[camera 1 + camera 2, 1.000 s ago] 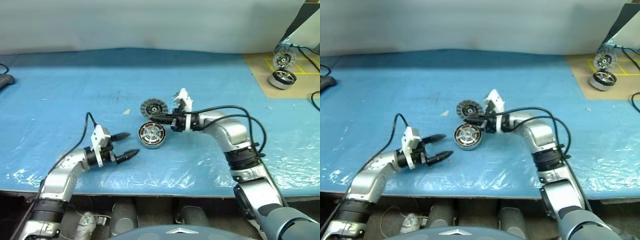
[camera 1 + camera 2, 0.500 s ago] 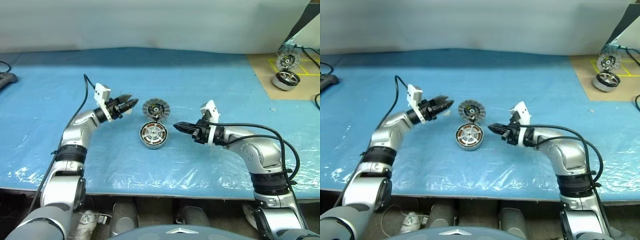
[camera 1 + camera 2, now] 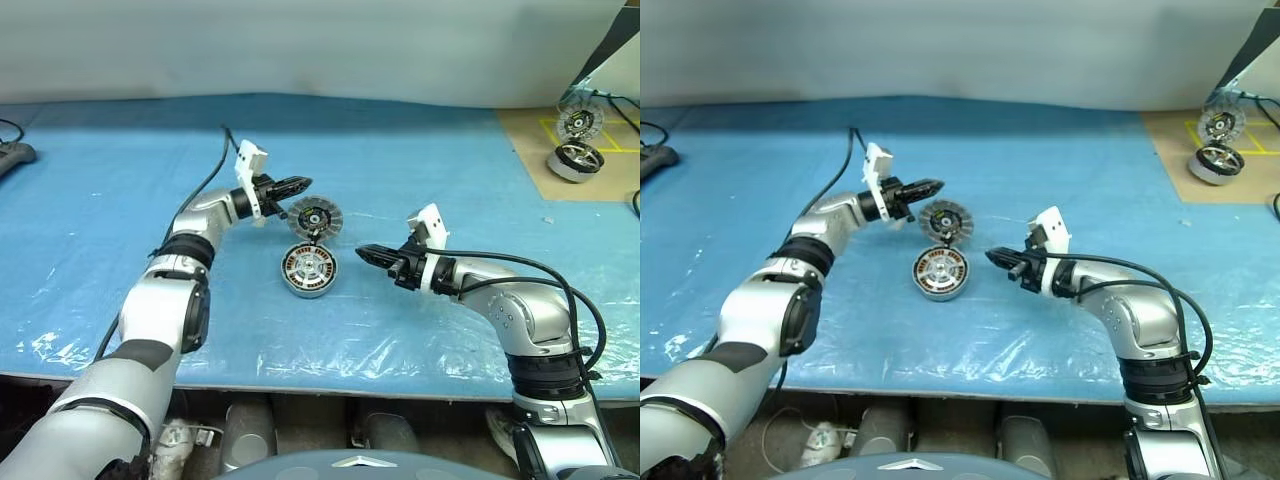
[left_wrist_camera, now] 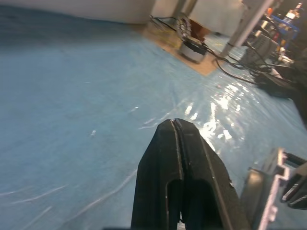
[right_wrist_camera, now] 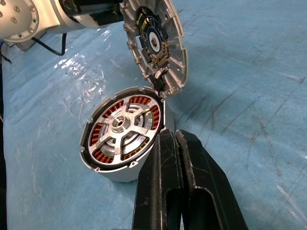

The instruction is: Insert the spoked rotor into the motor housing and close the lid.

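Rotor's in: you can see the spoked rotor (image 5: 122,130) seated inside the motor housing (image 3: 308,272), copper windings showing round it, centre of the head frame on the blue plastic sheet (image 3: 420,150). The lid (image 3: 315,217) stands tilted open just behind the housing, segmented face toward you, lower edge meeting the housing rim; looks hinged there, but hard to confirm. Left gripper (image 3: 302,182) has its fingers pressed together, empty, tip just upper left of the lid; contact can't be judged. Right gripper (image 3: 366,253) is also clamped closed on nothing, right of the housing, clear of it. Spare motor parts (image 3: 574,160) sit upper right on the brown board (image 3: 520,140).
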